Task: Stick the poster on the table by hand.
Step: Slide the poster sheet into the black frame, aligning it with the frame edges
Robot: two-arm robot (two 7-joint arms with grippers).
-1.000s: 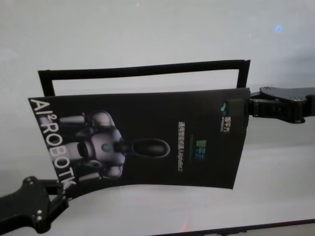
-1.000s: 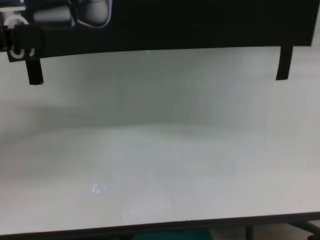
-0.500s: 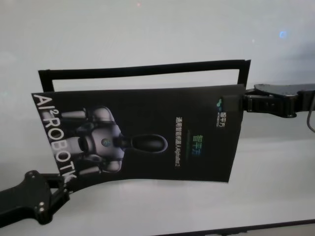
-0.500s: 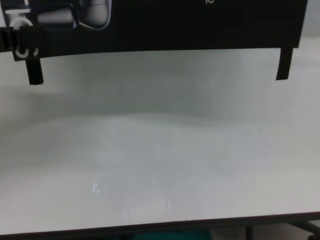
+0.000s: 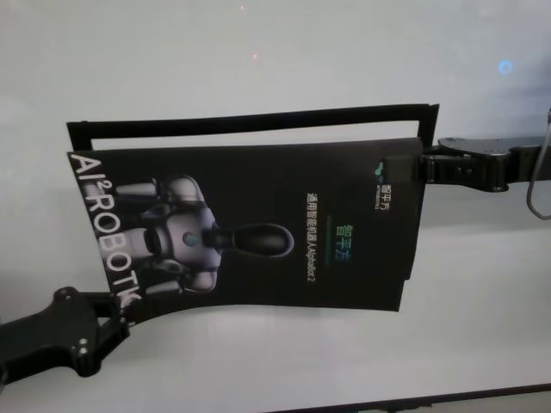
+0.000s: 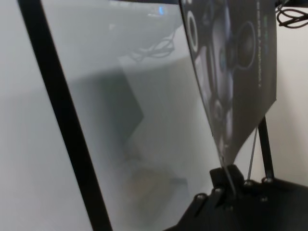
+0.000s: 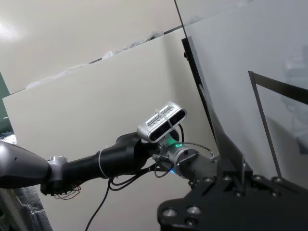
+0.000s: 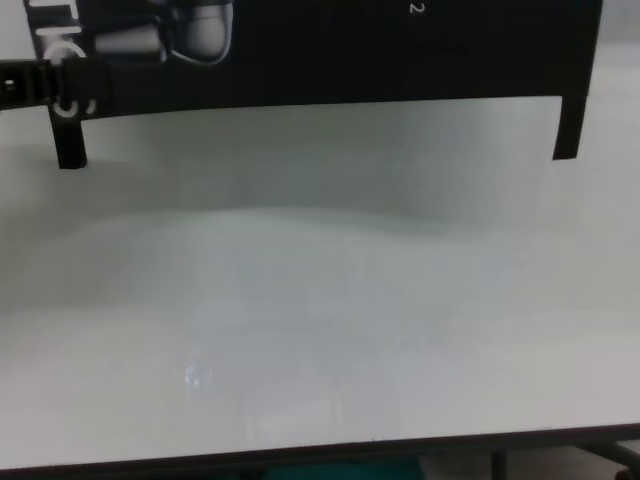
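Poster (image 5: 258, 232) hangs over the table (image 5: 258, 52); your left gripper (image 5: 119, 315) pinches its near-left corner, your right gripper (image 5: 406, 168) its far-right. Thin, floppy, probably slick: keep hold at opposite corners.

The poster (image 8: 330, 50) is cut off by the chest view's top edge — only its lower band shows. In the head view it hides part of the black tape frame (image 5: 250, 121), and small print near its right end is unreadable.
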